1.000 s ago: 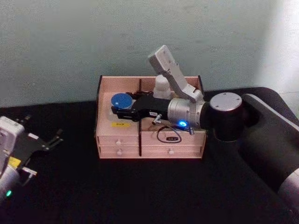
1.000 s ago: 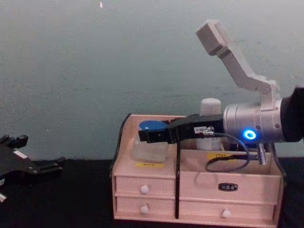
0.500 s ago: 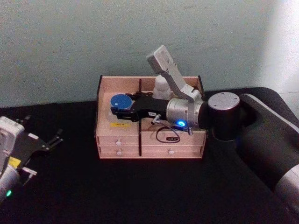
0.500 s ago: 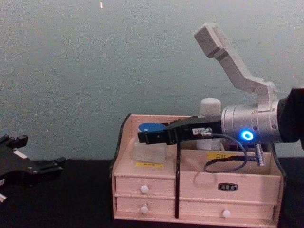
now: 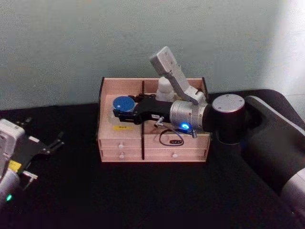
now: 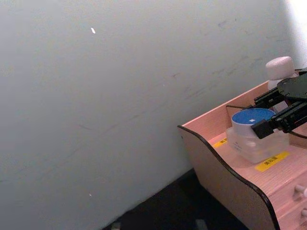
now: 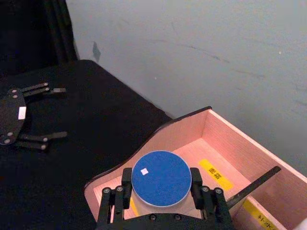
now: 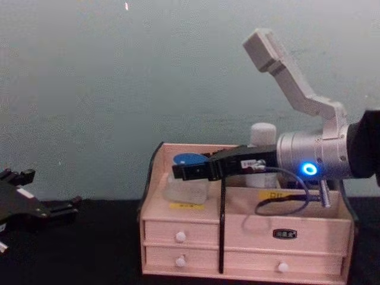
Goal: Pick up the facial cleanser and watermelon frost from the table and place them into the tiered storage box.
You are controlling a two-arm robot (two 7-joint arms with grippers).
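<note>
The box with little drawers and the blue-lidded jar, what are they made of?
The tiered storage box looks like pale wood, matte, with faint grain; its knobs look white plastic. The blue-lidded jar, held by the right gripper, seems frosted clear plastic, maybe glass, with a smooth blue lid.

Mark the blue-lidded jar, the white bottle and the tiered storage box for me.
blue-lidded jar [image 7: 161, 178], right wrist view, centre of the blue lid.
white bottle [image 8: 263, 132], chest view, on its rounded cap.
tiered storage box [image 8: 199, 230], chest view, upper left drawer front.
</note>
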